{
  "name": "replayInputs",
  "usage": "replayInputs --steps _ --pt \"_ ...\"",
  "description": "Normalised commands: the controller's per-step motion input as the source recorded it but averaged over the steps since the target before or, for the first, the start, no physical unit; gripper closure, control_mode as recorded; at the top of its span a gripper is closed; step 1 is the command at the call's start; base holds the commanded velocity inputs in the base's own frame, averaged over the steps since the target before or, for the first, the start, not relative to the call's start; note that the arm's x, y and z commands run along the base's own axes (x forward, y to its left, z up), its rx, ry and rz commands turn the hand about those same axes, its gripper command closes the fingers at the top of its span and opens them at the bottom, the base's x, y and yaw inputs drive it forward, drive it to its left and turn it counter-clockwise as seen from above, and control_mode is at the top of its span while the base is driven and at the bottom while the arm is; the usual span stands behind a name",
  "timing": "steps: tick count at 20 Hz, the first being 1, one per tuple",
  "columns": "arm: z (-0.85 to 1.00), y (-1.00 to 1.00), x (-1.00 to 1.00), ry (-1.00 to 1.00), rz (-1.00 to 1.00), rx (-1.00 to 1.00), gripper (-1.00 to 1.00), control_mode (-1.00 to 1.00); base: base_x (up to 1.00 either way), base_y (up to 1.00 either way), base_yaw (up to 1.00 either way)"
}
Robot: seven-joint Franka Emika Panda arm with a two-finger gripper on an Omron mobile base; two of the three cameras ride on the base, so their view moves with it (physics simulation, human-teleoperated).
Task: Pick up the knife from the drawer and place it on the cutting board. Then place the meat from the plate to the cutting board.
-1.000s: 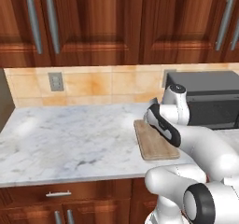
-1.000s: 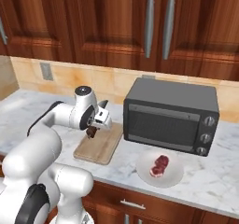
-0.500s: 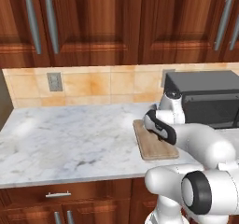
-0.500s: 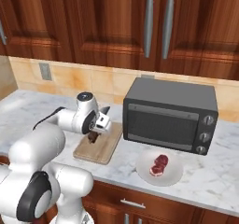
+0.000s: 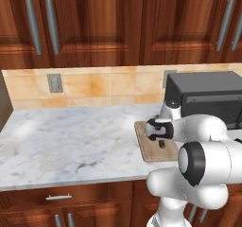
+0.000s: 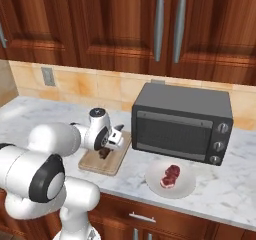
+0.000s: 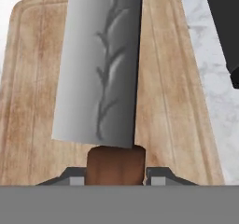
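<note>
Hand view: cutting board [image 7: 172, 101] on marble counter [image 7: 212, 73]

My left base view looks forward and down from behind my arm's left side; my right base view does likewise from the right. Both share the cutting board [image 5: 150, 148] [image 6: 107, 157] and toaster oven [image 5: 208, 98] [image 6: 182, 129] at middle distance. My hand view looks close along my gripper [image 7: 115, 175] onto the board.
</note>
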Motion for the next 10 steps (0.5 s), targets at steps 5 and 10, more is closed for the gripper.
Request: replayInputs --steps 5,10 --pt "-0.22 -0.24 0.22 0.00 0.01 0.00 1.00 -1.00 0.00 0.00 0.00" --pt "-0.44 -0.01 0.01 0.04 0.09 -0.01 -1.00 -1.00 0.00 0.00 0.00"
